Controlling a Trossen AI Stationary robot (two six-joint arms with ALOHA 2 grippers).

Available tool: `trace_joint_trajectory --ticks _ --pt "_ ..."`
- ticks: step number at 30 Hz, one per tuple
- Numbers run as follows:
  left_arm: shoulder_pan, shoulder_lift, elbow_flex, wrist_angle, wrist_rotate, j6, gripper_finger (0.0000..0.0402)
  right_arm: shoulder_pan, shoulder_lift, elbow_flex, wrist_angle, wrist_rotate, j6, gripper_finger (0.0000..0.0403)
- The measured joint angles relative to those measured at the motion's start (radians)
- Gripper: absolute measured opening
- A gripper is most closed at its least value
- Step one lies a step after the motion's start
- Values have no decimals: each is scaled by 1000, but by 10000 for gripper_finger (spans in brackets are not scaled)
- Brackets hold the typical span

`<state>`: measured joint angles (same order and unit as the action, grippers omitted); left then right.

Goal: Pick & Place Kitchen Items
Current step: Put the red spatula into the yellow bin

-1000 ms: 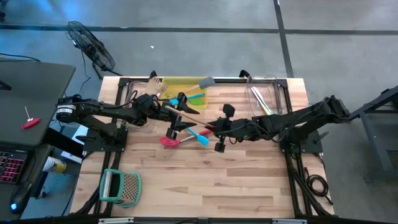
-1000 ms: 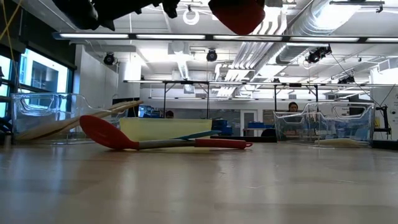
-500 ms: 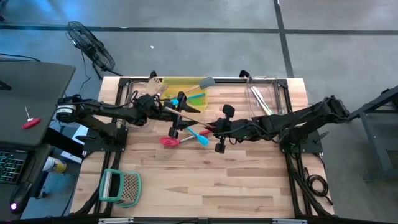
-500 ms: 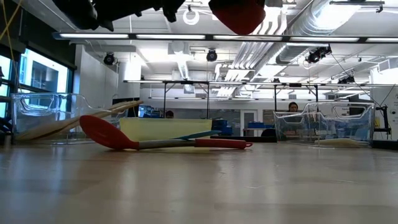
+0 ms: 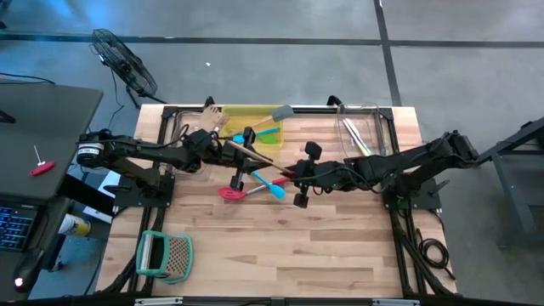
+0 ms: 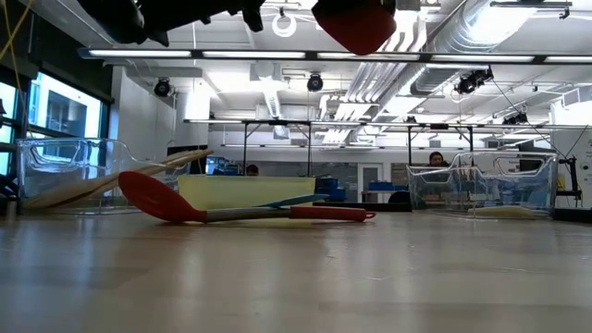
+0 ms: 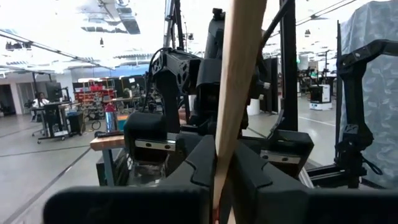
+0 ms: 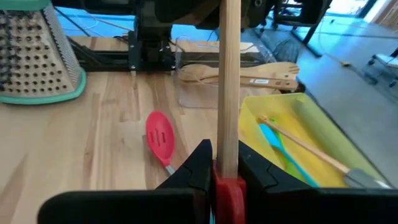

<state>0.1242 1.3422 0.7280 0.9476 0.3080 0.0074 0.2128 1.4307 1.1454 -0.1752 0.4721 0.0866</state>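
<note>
A spatula with a pale wooden handle [image 5: 251,155] and a red head [image 6: 356,23] hangs above the table's middle, spanning between both grippers. My left gripper [image 5: 223,146] is shut on its handle end and my right gripper [image 5: 291,174] is shut on its red end. Below them, a red slotted spoon [image 5: 229,192] and a blue spatula [image 5: 272,189] lie flat on the wood. A yellow bin [image 5: 255,119] at the far edge holds blue, green and grey utensils. My left gripper pinches the wooden handle near its free end [image 7: 222,140] between its two fingers. They come level from the table's left, nearly in line with the handle. The spatula is clear of the table. My right gripper pinches the spatula where the wooden handle [image 8: 228,143] meets the red part [image 8: 230,193]. The fingers come level from the table's right, nearly along the handle. The spatula hangs clear of the table, running away toward my left gripper.
A clear tub [image 5: 191,127] with wooden spoons stands left of the yellow bin. Another clear tub [image 5: 361,132] with metal tongs stands at the far right. A teal grater [image 5: 166,255] lies near the front left. Bare wood spreads along the near side.
My left gripper has shut on the wooden handle's free end. The spatula and my right gripper have stayed where they were.
</note>
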Motion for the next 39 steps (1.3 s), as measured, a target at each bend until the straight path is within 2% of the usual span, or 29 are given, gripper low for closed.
trace_joint_trajectory --ticks 5,12,19,24,27,32,36,39 --pt "0 0 0 -18 -10 4 12 -24 0 0 -12 -53 42 52" --pt "0 0 0 -41 -11 3 11 -21 0 0 -28 -21 11 132" --pt "0 -17 0 -96 -52 26 11 62 0 0 -21 174 -159 215" --pt "0 -75 1 -211 -159 87 11 115 0 0 -24 302 -197 227" --pt "0 -113 38 -367 -260 131 11 147 0 0 -31 422 -222 224" --pt "0 -139 197 -792 -502 217 11 199 0 0 -58 640 -242 219" --pt "8 -119 354 -1089 -632 258 11 218 0 0 -74 673 -240 219" --pt "41 -93 468 -1317 -660 254 11 222 0 0 -82 673 -228 219"
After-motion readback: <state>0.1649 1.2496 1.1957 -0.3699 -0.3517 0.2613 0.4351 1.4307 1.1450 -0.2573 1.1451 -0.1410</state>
